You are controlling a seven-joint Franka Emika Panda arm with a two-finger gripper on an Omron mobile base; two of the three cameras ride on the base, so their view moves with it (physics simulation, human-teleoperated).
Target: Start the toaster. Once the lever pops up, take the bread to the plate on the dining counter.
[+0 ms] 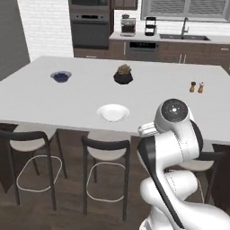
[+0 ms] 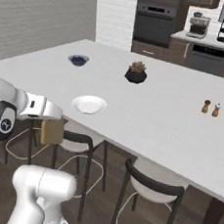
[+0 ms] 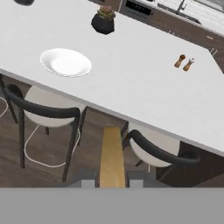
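In the hand view the gripper (image 3: 112,183) sat at the bottom centre of the frame, its 2 grey tips closed on the bread (image 3: 112,157), which rose edge-on between them as a narrow tan strip running up the frame. The plate (image 3: 66,62) lay to the upper left of that strip, well apart from it, on the dining counter (image 3: 144,83) and near the counter's closer edge. So the coming move looked to call for a carry up and to the left in that frame, over the edge and above a stool.

In the right base view the bread (image 2: 51,131) hung at the left of the frame, below the white hand, lower than the counter top; the plate (image 2: 89,104) sat just up and to the right of it.

The slice looked light tan on its face, with a browner crust along the edge. The plate (image 1: 112,112) was small, round, white and bare.
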